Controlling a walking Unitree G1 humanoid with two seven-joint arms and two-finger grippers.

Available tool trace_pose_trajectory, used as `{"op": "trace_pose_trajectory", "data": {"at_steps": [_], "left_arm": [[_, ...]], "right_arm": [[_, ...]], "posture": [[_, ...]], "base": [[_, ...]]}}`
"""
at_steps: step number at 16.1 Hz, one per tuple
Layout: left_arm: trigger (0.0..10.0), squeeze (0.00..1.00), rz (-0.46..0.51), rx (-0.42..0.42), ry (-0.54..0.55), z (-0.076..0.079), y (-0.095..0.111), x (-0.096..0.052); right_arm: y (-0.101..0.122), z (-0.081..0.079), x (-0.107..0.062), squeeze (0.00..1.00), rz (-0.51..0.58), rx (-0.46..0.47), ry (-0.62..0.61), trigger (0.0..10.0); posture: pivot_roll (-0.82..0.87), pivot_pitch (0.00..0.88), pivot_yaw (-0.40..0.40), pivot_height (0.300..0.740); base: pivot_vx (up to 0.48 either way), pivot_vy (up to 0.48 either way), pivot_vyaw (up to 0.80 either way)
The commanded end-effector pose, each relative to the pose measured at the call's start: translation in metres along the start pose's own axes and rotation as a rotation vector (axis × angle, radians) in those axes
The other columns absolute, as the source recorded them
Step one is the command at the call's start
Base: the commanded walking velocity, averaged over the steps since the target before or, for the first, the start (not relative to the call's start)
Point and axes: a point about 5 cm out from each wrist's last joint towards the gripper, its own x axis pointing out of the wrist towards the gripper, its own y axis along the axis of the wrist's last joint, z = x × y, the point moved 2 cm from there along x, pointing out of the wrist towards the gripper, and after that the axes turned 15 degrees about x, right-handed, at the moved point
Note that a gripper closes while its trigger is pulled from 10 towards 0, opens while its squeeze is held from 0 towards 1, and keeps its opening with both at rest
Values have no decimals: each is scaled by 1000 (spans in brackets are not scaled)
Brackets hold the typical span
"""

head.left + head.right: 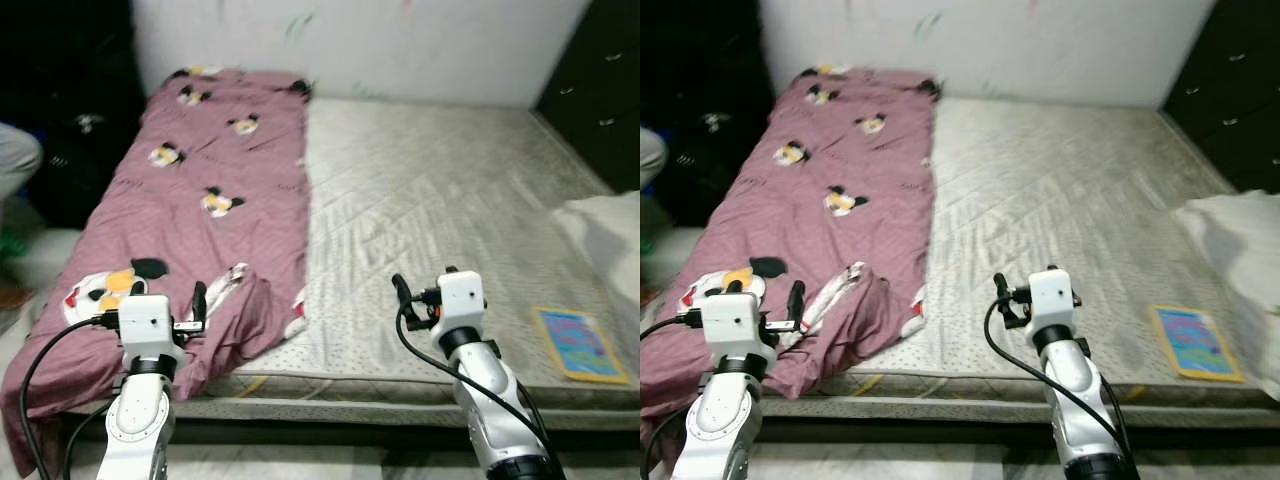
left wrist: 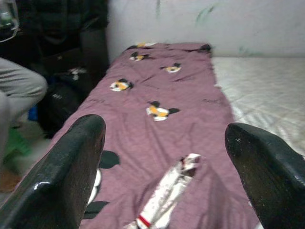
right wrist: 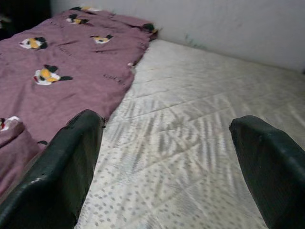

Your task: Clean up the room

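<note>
Mattress [image 1: 440, 200]: bare, grey, against wall.
Blanket [image 1: 200, 190]: maroon, cartoon print, covers mattress's left side, near corner crumpled.
Book [image 1: 580, 343]: mattress's right front edge.
Left gripper [image 2: 164, 157]: wide, over blanket corner.
Right gripper [image 3: 167, 157]: wide, over mattress front.

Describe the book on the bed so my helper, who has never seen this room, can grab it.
Start at the bare grey mattress, whose left half lies under a purple blanket. At the mattress's front right corner, beside a white pile of bedding, lies the book. It is flat and thin, with a yellow border around a bright blue cover.
</note>
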Motion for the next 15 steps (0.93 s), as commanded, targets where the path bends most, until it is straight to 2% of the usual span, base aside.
{"op": "trace_pose_trajectory", "data": {"at_steps": [1,7,13,15], "left_arm": [[10000,0,18,9,-5,0,4,1],[10000,0,18,9,-18,1,4,1],[10000,0,-18,-9,18,0,0,5],[10000,0,-18,-11,8,1,0,5]], "right_arm": [[2,4,0,0,1,0,-12,10000],[2,4,1,0,-1,-1,-11,10000],[1,3,1,0,-5,3,-8,10000],[1,3,2,0,-7,2,-4,10000]], "posture": [[-3,33,-33,740],[-3,34,-31,740],[-1,39,-30,740],[-1,39,-30,740]], "base": [[398,0,0],[395,0,0],[0,0,0],[0,480,0]]}}
